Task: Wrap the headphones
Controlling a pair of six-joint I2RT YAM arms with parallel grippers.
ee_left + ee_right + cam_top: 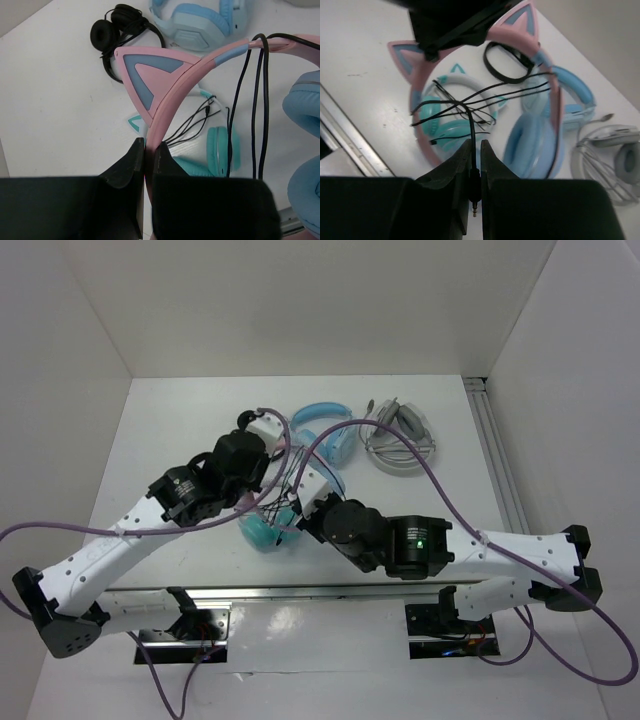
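While the left gripper clamps the headphones by their stiff pink band above the table, the right gripper pinches the cable beside its plug. Limp and slippery, that cable likely holds best there.

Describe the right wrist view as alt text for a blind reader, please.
The right gripper pinches the plug end of a thin black cable strung several times across the pink cat-ear headphones. Other headphones lie on the white table.
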